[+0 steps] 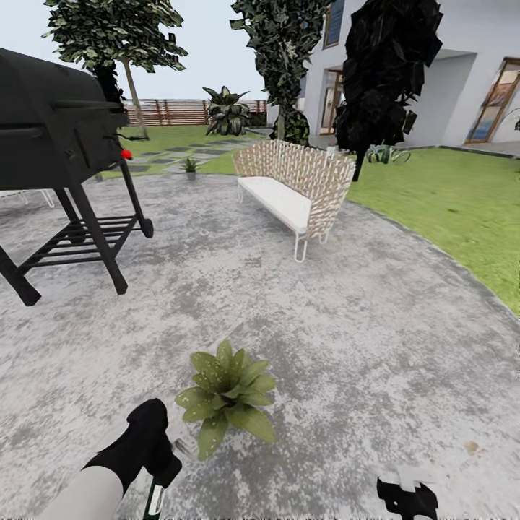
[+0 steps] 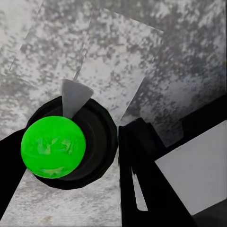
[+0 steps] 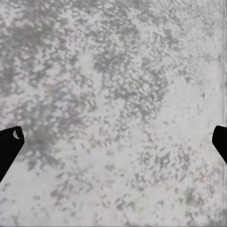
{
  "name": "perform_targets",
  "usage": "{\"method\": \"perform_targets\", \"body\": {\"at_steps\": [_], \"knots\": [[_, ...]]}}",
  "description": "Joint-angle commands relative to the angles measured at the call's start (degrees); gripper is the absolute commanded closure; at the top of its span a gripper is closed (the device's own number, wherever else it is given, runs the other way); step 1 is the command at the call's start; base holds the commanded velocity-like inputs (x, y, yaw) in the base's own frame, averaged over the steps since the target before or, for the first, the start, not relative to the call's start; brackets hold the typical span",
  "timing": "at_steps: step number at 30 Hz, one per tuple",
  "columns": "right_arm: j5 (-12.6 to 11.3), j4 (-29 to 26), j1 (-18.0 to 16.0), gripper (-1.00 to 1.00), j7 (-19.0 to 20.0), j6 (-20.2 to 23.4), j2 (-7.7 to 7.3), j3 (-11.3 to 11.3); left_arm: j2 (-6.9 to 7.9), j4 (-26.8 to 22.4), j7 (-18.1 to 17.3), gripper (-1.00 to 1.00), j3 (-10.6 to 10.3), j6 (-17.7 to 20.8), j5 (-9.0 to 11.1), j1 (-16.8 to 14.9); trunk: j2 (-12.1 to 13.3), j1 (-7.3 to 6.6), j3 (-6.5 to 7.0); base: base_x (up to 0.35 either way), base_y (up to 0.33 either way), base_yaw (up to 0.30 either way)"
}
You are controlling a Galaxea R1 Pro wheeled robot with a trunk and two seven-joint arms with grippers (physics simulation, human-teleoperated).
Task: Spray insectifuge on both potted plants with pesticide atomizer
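**Left gripper clamped on the atomizer beside the near plant**

Left gripper [image 1: 160, 462] sits just beside the near potted plant [image 1: 228, 396], on the side away from the wicker bench [image 1: 292, 189], and grips the pesticide atomizer [image 1: 153, 500], whose dark green body hangs below the black fingers. The left wrist view looks down onto the bottle [image 2: 71, 144]: a round dark body with a bright green top and a pale grey nozzle, with dark fingers [image 2: 142, 175] pressed against its side. Whitish specks of insectifuge [image 1: 198, 393] dot the plant's leaves on the gripper's side.

Right gripper [image 1: 406, 497] hangs well apart from the plant, on the opposite side from the left arm. Its wrist view shows both fingertips [image 3: 9, 144] spread wide at the frame's edges with bare mottled paving [image 3: 118, 113] between them, holding nothing.

Around the plant the paved patio [image 1: 347, 347] lies open, reaching the bench and the black grill [image 1: 58, 137] beyond it. The patio's curved edge meets lawn [image 1: 448, 209] on the bench's far side. A second small potted plant [image 1: 191, 167] stands far behind the first, between grill and bench, near the stepping stones; the wrist cameras show neither it nor the furniture.
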Motion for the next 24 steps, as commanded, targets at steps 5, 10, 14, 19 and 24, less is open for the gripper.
{"method": "perform_targets", "body": {"at_steps": [5, 10, 14, 19, 24], "knots": [[0.6, 0.1, 0.0, -1.0, -0.1, -0.2, 0.07, -0.5, 0.78, 0.2, 0.7, 1.0, 1.9, 0.2, -0.5, 0.1, 0.0, -0.02, -0.05, -0.026, -0.093, 0.175], [0.6, 0.1, 0.0, -1.0, -0.1, -0.2, 0.08, -0.5, 0.61, -0.2, 5.5, 1.0, 8.0, -0.2, -0.3, 0.3, 0.0, -0.02, -0.05, -0.001, -0.005, 0.272], [0.6, 0.1, -0.1, -1.0, -0.1, -0.2, 0.08, -0.5, 0.17, -0.4, 5.9, 1.0, 8.5, -0.2, -0.3, 0.3, 0.0, -0.02, -0.05, 0.0, 0.0, 0.242], [0.6, 0.1, -0.1, -1.0, -0.1, -0.2, 0.08, -0.5, 0.01, -0.5, 5.9, 1.0, 8.5, -0.2, -0.3, 0.3, 0.0, -0.02, -0.05, 0.0, -0.155, 0.03], [0.6, 0.1, -0.1, -1.0, -0.1, -0.2, 0.08, -0.5, 0.02, -0.5, 5.9, 1.0, 8.5, -0.2, -0.3, 0.3, 0.0, -0.02, -0.05, 0.0, -0.265, 0.069]]}}
